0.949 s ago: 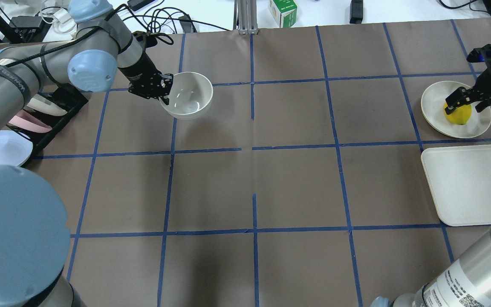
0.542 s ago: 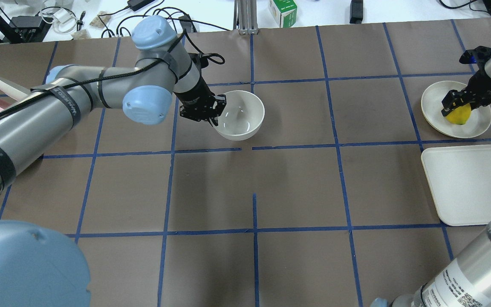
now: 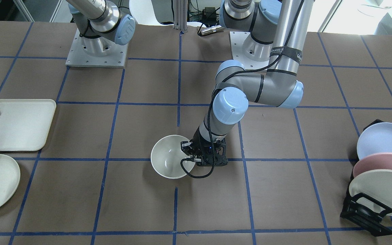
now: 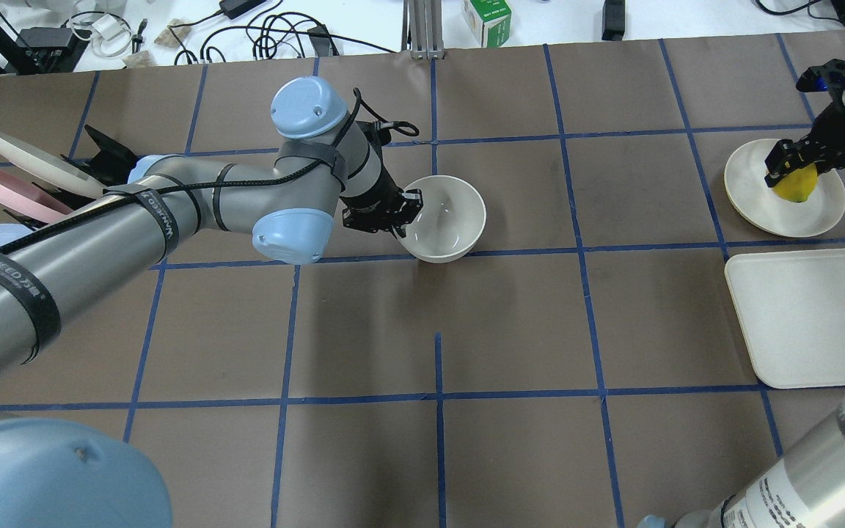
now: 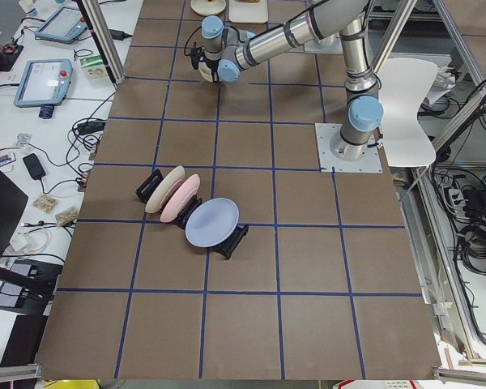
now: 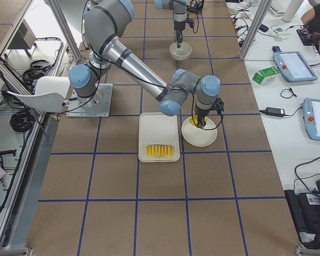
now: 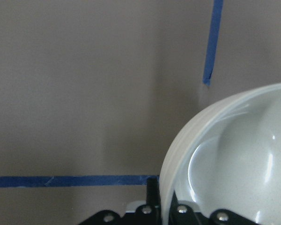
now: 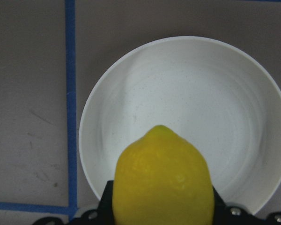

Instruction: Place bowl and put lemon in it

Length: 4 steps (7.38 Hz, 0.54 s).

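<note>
Two grips to watch. Your left end effector (image 4: pixel 404 210) pinches the rim of the bowl (image 4: pixel 450 220), one finger inside and one outside. The bowl hangs off its far side, near the middle of the bench (image 4: pixel 510 315). You cannot tell whether the base has touched down. Risk: a one-sided rim pinch on glossy ware can slip or tip if you release high or swing fast.

Your right end effector (image 4: pixel 789 167) is clamped on the lemon (image 4: pixel 796 185), directly over the flat plate (image 4: pixel 756 207). Risk: a smooth round fruit can squirt out on the long carry, since the bowl is well apart from it.

The right wrist view shows the lemon's pointed tip and the plate below it. The overhead view shows only part of the lemon under the end effector. The front-facing view catches just a sliver of lemon at its edge, but it shows the rim grip clearly.
</note>
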Each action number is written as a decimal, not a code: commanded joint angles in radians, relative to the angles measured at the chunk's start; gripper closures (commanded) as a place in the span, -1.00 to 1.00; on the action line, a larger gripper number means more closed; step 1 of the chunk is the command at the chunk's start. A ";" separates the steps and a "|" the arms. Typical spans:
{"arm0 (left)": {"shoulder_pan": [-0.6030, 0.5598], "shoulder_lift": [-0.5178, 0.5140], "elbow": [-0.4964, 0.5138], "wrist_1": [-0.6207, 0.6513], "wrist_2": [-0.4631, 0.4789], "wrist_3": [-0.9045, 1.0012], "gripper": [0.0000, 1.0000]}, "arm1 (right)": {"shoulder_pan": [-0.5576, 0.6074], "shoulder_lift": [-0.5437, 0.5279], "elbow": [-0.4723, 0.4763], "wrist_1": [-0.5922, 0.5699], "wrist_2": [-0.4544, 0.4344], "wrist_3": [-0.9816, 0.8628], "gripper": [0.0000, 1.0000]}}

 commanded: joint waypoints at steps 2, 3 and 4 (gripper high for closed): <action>0.008 0.009 -0.001 0.009 0.058 0.017 -0.19 | 0.134 -0.239 0.010 0.256 -0.013 0.183 0.50; 0.007 0.038 0.013 0.005 0.060 0.017 -0.98 | 0.182 -0.296 0.010 0.325 -0.002 0.270 0.50; 0.026 0.096 0.027 -0.082 0.064 0.021 -1.00 | 0.246 -0.335 0.011 0.361 0.001 0.359 0.50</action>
